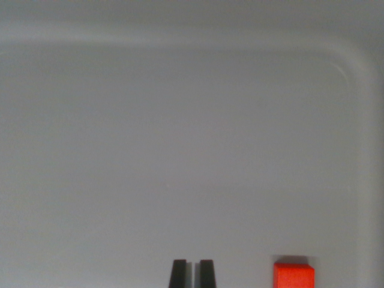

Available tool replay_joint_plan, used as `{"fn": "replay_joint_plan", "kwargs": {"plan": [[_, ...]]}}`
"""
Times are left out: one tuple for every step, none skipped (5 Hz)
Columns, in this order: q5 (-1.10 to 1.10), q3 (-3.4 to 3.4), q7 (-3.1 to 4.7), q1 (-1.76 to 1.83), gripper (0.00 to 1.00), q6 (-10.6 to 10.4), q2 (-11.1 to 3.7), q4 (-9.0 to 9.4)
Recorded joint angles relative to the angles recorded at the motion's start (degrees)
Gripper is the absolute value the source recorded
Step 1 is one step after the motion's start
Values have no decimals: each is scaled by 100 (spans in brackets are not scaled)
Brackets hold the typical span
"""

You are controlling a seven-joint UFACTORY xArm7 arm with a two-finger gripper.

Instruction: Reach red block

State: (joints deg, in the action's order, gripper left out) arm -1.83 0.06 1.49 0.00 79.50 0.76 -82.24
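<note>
Inside pale tray (354, 66): red block (294, 276) on floor, right of fingers (192, 273); fingers narrow, holding nothing.

tool (192, 273): seen only as two dark fingertips at wrist view's bottom edge, near centre | fingers (179, 273): upright, parallel, a thin sliver of gap between | grip: nearly closed, nothing held | arm: out of view
</note>
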Motion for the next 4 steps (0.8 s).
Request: {"fn": "replay_joint_plan", "kwargs": {"plan": [[-25,-36,-14,-35,0,-197,-22,173],[-25,-36,-14,-35,0,-197,-22,173],[-53,-74,-28,-73,0,-413,-46,363],[-53,-74,-28,-73,0,-413,-46,363]]}}
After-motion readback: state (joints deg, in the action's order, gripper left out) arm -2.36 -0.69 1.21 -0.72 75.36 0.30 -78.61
